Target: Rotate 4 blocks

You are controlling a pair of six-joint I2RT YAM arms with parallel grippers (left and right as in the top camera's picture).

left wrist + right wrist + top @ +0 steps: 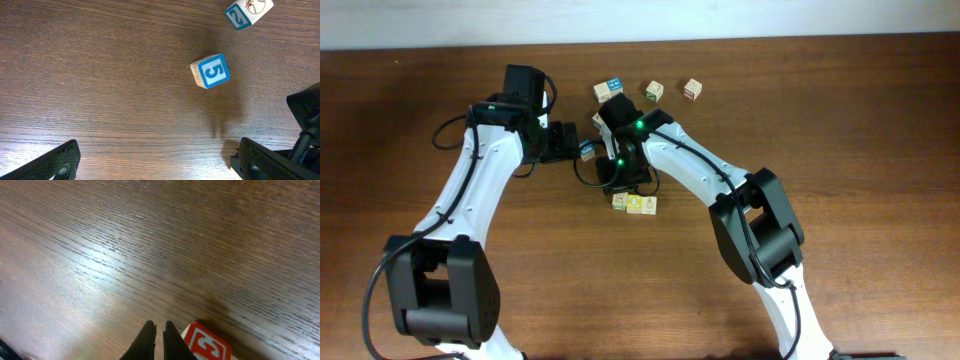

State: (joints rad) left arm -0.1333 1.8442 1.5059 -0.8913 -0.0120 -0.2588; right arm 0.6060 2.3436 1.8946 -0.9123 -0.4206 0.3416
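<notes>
Main worry for us: the right gripper [158, 326] has its fingers pinched together on nothing, and the red block [207, 344] sits just beside those tips, not between them. If that arm drops or swings now, we reckon it shoves or tips the block instead of turning it. It might also bump the three pale blocks [631, 204] lying just on the robot's side of that gripper.

The left gripper [156, 162] hangs close beside the right gripper, fingers spread wide and empty. It's looking straight down, with a blue 5 cube [211, 71] under it. It's crowded there, so the arms could clip each other. The right arm reaches across, wrist tilted low over the table [100, 255].
</notes>
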